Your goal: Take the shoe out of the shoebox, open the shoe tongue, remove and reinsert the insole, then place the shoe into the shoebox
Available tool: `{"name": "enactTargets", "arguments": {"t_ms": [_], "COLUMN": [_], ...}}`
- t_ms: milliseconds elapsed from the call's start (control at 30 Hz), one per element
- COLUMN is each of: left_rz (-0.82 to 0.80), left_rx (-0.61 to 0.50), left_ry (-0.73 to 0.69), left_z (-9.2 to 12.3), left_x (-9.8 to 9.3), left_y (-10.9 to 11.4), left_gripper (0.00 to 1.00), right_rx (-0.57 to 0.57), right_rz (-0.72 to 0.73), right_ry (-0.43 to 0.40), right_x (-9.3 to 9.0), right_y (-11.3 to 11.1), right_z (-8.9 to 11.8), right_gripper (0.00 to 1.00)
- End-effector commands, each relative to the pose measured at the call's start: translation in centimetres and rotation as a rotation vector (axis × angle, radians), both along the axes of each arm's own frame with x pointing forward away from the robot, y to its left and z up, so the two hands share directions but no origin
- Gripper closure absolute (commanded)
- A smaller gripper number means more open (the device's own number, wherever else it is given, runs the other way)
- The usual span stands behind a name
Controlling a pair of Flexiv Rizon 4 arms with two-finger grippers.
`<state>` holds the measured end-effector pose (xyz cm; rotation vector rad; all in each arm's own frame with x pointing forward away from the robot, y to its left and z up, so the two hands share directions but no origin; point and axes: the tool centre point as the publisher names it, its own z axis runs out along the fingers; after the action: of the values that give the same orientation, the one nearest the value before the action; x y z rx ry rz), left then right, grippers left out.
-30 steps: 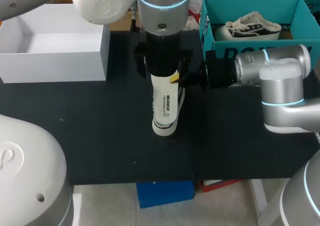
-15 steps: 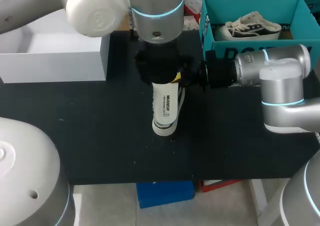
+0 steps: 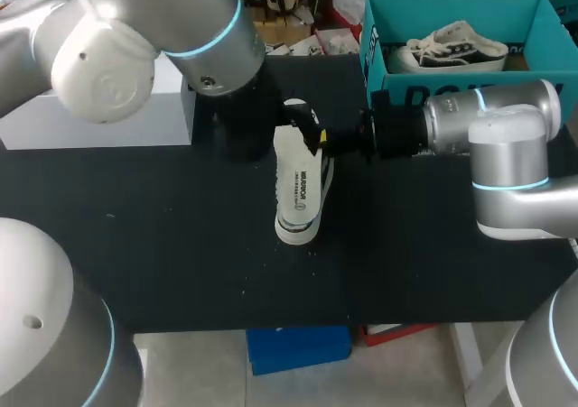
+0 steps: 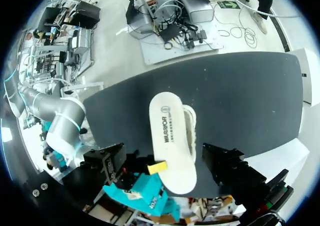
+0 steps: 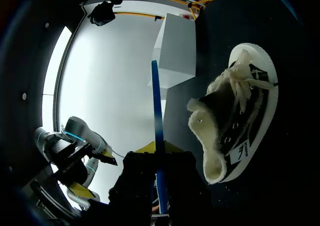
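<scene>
A white-soled shoe stands upright on the black table, outside any box. It sits just ahead of my right gripper. It also lies ahead of and between the wide-spread fingers of my left gripper, which holds nothing.

From my right wrist, the shoe's mouth faces the gripper, with the laces loose and the tongue apparently folded open. My right gripper's yellow tips are pressed together on a thin blue strip, seen edge-on and rising straight ahead of them. I take it to be the insole, though I cannot be certain.

A white box stands well apart on my left gripper's outer side. A teal shoebox beyond my right arm holds another shoe.

I judge the task about halfway done: the shoe is out, the tongue is open and the insole seems removed. Left to do: slide the insole back in, then put the shoe into its shoebox.
</scene>
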<state>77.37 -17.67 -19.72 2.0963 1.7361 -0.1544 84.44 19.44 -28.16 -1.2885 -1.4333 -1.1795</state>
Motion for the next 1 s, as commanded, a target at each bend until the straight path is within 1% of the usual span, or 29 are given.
{"name": "enactTargets", "arguments": {"t_ms": [33,567,733,800,1000], "left_rz": [-0.080,-0.080,-0.004,0.030,0.104], "left_rx": [-0.421,-0.421,-0.616,-0.664,-0.816], "left_ry": [-0.005,-0.005,0.035,0.027,0.014], "left_z": [-1.2,-1.2,-2.3,-2.6,-3.5], "left_x": [-0.3,-0.3,0.2,0.5,1.2], "left_y": [2.8,2.8,3.6,4.0,4.5], "left_gripper": [0.00,0.00,0.00,0.00,0.00], "right_rx": [-0.001,-0.001,-0.001,-0.001,-0.001], "right_rz": [0.000,0.000,0.000,0.000,0.000], "right_ry": [0.001,0.001,0.001,0.001,0.001], "right_x": [0.0,0.0,0.0,0.0,0.0], "right_y": [0.1,0.1,0.1,0.1,0.1], "right_z": [0.0,0.0,0.0,0.0,0.0], "right_gripper": [1.00,1.00,1.00,1.00,1.00]}}
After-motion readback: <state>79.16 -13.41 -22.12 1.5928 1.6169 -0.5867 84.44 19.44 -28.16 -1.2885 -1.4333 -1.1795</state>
